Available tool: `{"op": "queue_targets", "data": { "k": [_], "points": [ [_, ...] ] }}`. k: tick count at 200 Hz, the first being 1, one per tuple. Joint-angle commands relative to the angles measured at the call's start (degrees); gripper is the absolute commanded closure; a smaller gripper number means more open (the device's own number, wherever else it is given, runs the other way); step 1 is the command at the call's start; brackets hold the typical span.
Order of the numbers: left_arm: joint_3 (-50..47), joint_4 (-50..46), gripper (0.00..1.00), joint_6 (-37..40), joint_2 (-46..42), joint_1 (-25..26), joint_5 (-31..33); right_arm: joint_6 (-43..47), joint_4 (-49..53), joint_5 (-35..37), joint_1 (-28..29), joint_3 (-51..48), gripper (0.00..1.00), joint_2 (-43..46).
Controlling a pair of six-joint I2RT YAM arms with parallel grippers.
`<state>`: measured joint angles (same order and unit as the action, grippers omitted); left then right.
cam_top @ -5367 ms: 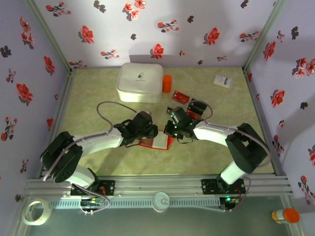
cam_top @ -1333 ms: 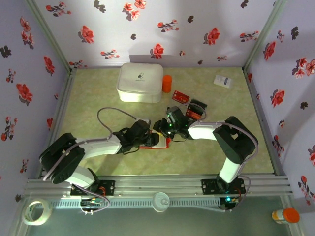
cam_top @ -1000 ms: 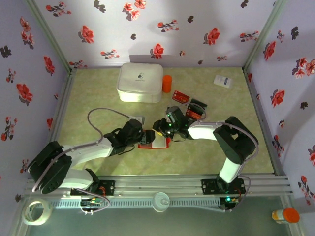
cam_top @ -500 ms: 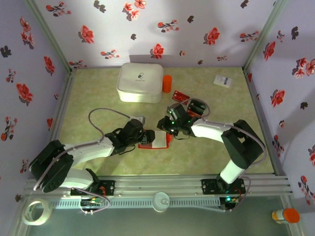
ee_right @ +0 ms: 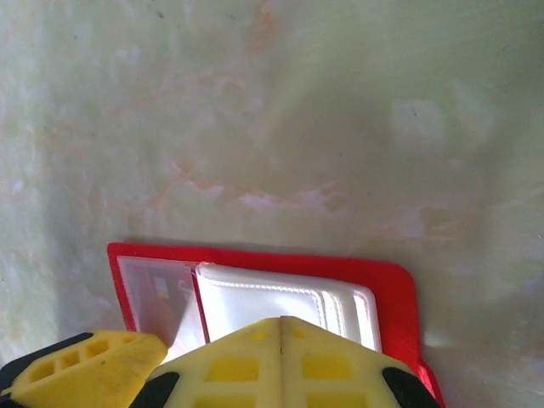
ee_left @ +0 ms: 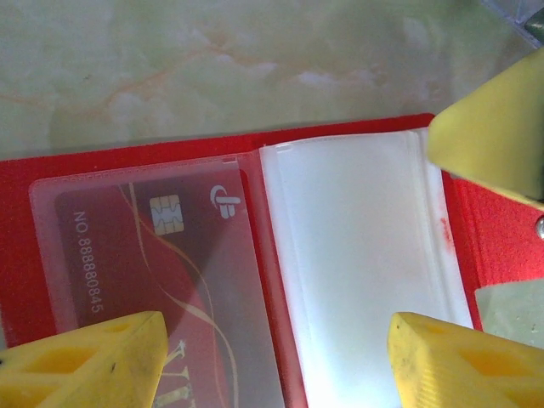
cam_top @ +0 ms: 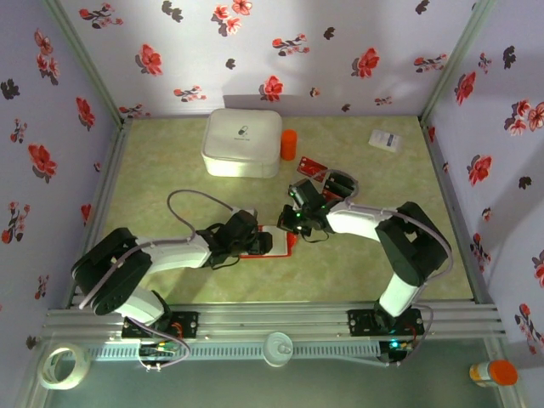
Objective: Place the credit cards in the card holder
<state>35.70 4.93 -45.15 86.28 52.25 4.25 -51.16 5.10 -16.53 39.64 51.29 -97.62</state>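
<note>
Shows the red card holder (cam_top: 280,245) spread open at the centre of the table (cam_top: 170,170), with a red chip card (ee_left: 153,255) under one clear sleeve. Finds the left gripper (ee_left: 276,361) spread wide above it — the right gripper (ee_right: 280,357) pinched closed at its right edge. Notes loose cards (cam_top: 313,167) lying beyond, near the orange cylinder (cam_top: 289,144).

The red card (ee_left: 161,255) sleeved in the card holder (ee_left: 127,157) reads "NO 888880845".

Flower-printed walls (cam_top: 340,25) surround a pale green marbled table (cam_top: 161,174).
</note>
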Motion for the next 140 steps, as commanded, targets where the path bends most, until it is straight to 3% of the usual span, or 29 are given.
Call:
{"op": "queue_targets", "data": {
  "k": [1,101,140],
  "points": [
    [0.9,0.2,0.29,-0.8,1.5,0.4,0.0,1.8,1.8,-0.7,-0.1,1.8,0.98,-2.0],
    [0.9,0.1,0.26,0.3,3.2,0.4,0.0,-0.2,-1.1,-2.3,2.3,2.7,1.00,-5.8],
    [0.4,0.0,0.38,0.9,4.2,0.4,-0.1,-1.3,-2.2,-2.3,2.2,2.4,1.00,-6.0]
  ]
}}
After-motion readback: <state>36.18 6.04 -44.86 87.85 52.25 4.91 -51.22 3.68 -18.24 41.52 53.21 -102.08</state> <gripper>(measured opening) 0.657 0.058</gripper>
